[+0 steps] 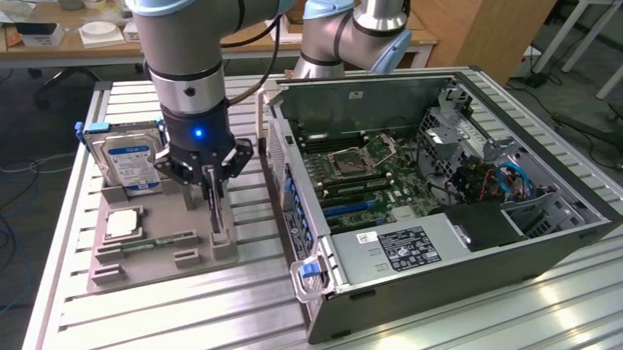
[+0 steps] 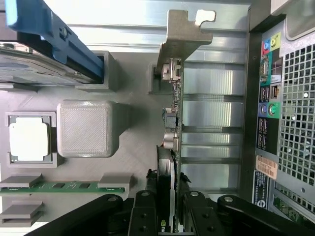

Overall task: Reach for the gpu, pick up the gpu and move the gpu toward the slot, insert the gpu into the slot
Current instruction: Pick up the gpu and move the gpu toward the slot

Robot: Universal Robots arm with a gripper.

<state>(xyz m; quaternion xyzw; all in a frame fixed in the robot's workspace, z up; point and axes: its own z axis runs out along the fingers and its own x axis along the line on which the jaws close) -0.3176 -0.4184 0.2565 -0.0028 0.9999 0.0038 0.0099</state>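
Arm (image 1: 190, 73) upright, wrist pointing straight down. Hand (image 1: 213, 208) set low, fingers (image 2: 146, 209) closed against opposite faces of the gpu (image 2: 172, 123), gripping it.

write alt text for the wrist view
The end effector grips the gpu, which stands on edge in a grey holder tray. The tray also holds a hard drive, a processor chip and a memory stick; a computer case stands beside it.

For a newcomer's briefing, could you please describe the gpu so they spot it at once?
On the exterior view's left of the open case sits a grey holder. The gpu stands on edge along its case-side edge, gripped by the jaws. Unlike the flat memory stick and the blue-labelled drive, it is a thin card with a metal end bracket.
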